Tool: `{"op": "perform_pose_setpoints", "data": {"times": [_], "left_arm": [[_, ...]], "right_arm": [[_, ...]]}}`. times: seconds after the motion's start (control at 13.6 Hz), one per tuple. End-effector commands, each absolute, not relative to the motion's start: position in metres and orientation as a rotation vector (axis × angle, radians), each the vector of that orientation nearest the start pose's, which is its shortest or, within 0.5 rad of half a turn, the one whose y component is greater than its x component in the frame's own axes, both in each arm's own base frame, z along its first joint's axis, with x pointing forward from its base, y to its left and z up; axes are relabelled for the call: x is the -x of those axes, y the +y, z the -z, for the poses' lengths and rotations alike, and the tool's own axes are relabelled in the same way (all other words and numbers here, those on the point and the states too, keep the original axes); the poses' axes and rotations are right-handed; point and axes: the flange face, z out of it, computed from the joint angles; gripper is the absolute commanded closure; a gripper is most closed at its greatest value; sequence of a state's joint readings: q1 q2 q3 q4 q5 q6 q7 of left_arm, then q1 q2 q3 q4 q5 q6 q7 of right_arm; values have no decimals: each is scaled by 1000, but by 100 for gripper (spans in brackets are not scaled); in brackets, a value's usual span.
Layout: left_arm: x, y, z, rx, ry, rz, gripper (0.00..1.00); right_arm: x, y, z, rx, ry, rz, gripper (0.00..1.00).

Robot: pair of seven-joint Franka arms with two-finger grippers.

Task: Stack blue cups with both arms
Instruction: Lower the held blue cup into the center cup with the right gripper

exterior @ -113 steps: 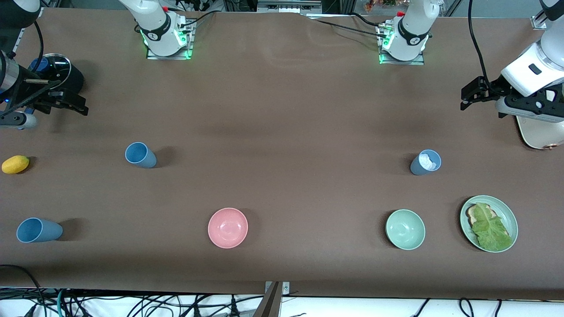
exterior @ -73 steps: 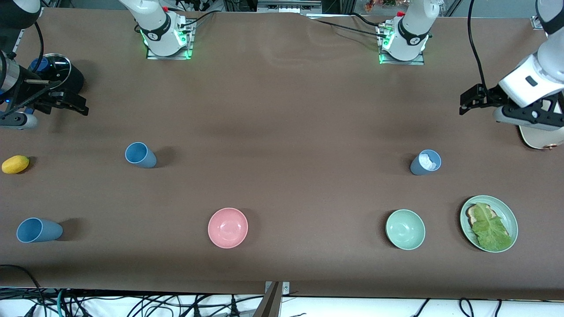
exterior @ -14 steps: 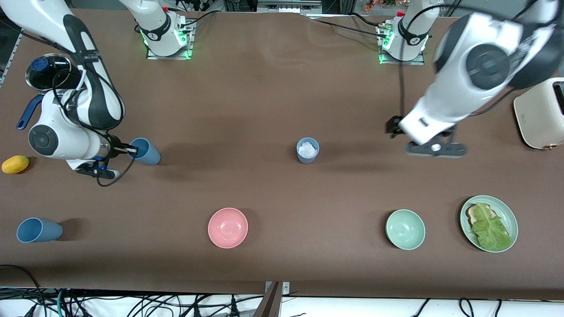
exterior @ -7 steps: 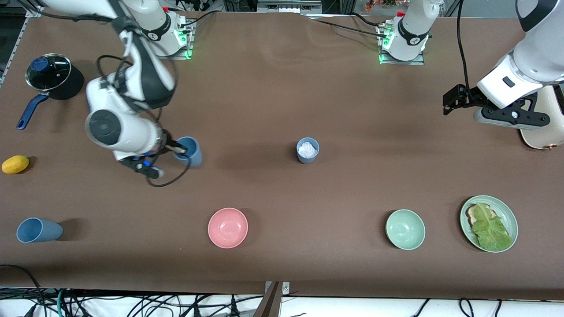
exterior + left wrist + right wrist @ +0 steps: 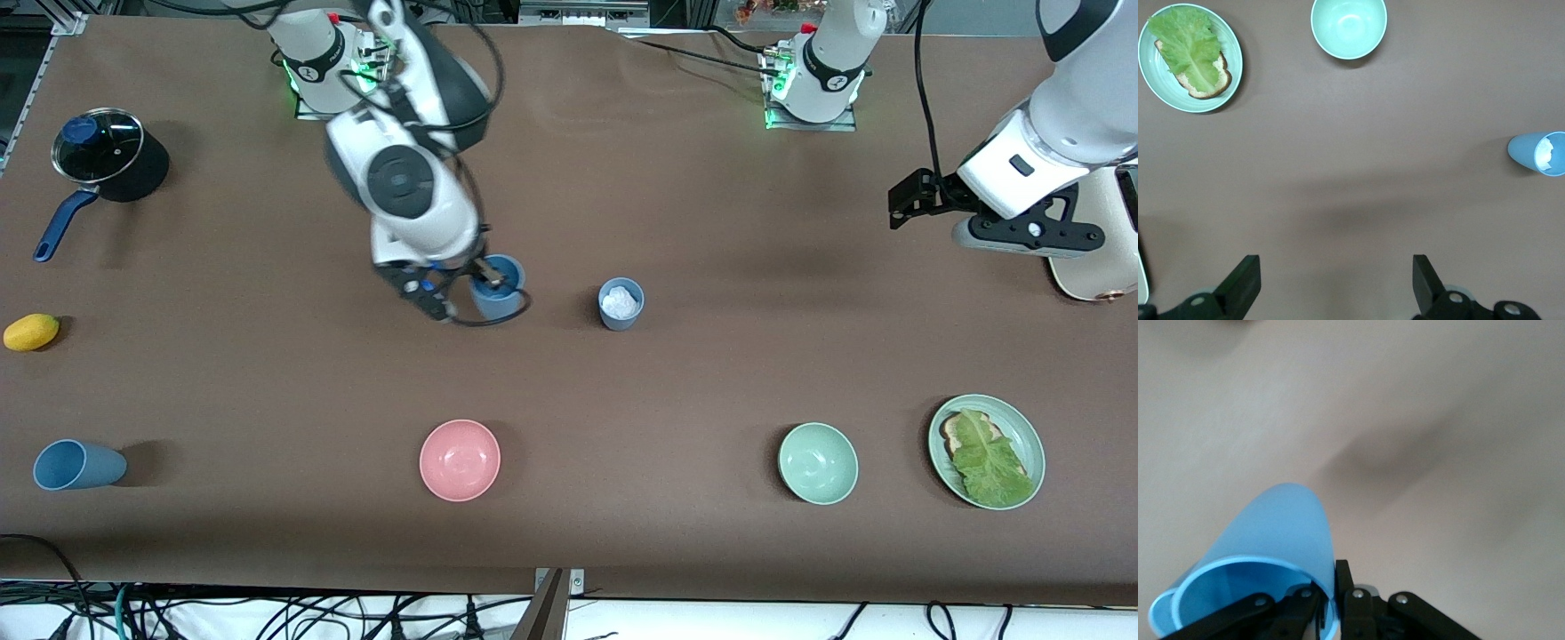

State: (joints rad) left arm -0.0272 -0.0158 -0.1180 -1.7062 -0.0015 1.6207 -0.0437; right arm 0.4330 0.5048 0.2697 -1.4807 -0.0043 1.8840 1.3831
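1. Since half a second ago, the right claw [image 5: 487, 277] is carrying its cup [image 5: 498, 289] farther toward the middle of the bench [image 5: 569, 178], while the left arm is staying much where it was, at its own end.
2. Its fingers are pinching the rim of that cup [image 5: 1265, 553], one inside and one outside, so it is hanging mouth-up, slightly tilted.
3. Just beside it, toward the left arm's end, the target cup [image 5: 621, 304] is standing upright with something white, perhaps crumpled paper, inside. This is the relation that matters: the target lies sideways from the carried cup along the bench, so the carried cup is probably needing to travel that way, rise over the mouth and go down axis to axis.
4. The left claw [image 5: 1331, 283] is waiting spread wide and empty over bare bench near the toaster [image 5: 1098, 240]; the right arm is plainly nearer.
5. A third cup [image 5: 76, 465] is standing upright near the front edge at the right arm's end, well apart.
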Motion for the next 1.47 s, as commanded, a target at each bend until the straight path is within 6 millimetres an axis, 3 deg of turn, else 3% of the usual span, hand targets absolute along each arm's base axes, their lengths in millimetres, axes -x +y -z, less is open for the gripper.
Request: {"op": "perform_pose_setpoints", "data": {"times": [0.0,0.15,0.29,0.44,0.59,0.66,0.88,1.4], "left_arm": [[-543,-88,-581,3144,124,-138,0],[-543,-77,-578,3143,100,-173,0],[-544,-78,-579,3132,100,-162,0],[-537,-114,-581,3115,39,-156,0],[-538,-123,-584,3106,-40,-142,0],[-537,-122,-582,3103,-40,-153,0],[-544,-93,-584,3119,-95,-150,0],[-547,-87,-583,3128,-115,-147,0]], "right_arm": [[-548,474,-382,2857,1190,-270,100],[-546,501,-384,2794,1239,-271,100],[-551,515,-390,2726,1287,-282,100],[-547,531,-391,2648,1327,-319,100],[-547,537,-380,2636,1336,-323,100],[-547,539,-377,2623,1346,-321,100],[-546,546,-365,2590,1376,-325,100],[-542,548,-361,2563,1402,-424,100]]}}
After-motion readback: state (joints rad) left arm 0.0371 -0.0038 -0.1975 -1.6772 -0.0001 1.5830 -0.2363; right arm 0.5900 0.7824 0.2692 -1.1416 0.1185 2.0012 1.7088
